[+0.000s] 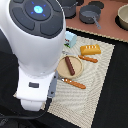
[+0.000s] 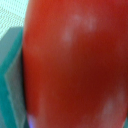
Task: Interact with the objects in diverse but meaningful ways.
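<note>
Exterior view: white arm housing (image 1: 35,50) filling the near side, blue light on its upper face; gripper itself partly hidden behind the housing, so jaw state impossible to tell. Beyond the arm, on a pale woven mat (image 1: 95,85): round tan plate (image 1: 70,66) bearing a brown sausage stick (image 1: 69,65) laid diagonally across it. Just past the plate, golden-yellow bread loaf (image 1: 90,49); between loaf and plate, an orange-handled utensil (image 1: 88,59). A second orange-handled utensil (image 1: 74,83) on the near side of the plate, close to the arm's base. Pale-blue carton (image 1: 70,39) upright at the mat's far edge, hard against the arm housing. Farthest from the arm, on a brownish surface: grey pot (image 1: 90,16) with a handle, further dark cookware beside it, details too small to tell. Wrist view: red tomato (image 2: 75,65) filling nearly the whole picture, very close to the camera, blurred; teal surface (image 2: 12,75) at one edge; one finger visible at the left edge, contact with the tomato not determinable.
</note>
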Robot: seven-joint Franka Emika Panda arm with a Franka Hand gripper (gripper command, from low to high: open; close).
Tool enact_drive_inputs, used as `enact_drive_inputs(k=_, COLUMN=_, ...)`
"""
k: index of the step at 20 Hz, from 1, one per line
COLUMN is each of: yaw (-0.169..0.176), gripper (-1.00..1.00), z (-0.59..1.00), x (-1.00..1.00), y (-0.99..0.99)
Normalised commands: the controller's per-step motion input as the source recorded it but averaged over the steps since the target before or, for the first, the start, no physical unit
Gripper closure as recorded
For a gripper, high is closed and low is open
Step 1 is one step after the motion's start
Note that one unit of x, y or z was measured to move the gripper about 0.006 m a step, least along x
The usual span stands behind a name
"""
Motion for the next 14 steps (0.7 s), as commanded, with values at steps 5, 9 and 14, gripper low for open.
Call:
enact_drive_inputs(k=5, yaw=0.0, gripper=1.0, z=-0.54, x=-0.92, y=0.23)
enact_drive_inputs(k=9, yaw=0.0, gripper=1.0, z=-0.62, x=-0.88, y=0.0)
enact_drive_inputs(k=14, yaw=0.0, gripper=1.0, z=-0.49, x=-0.86, y=0.0)
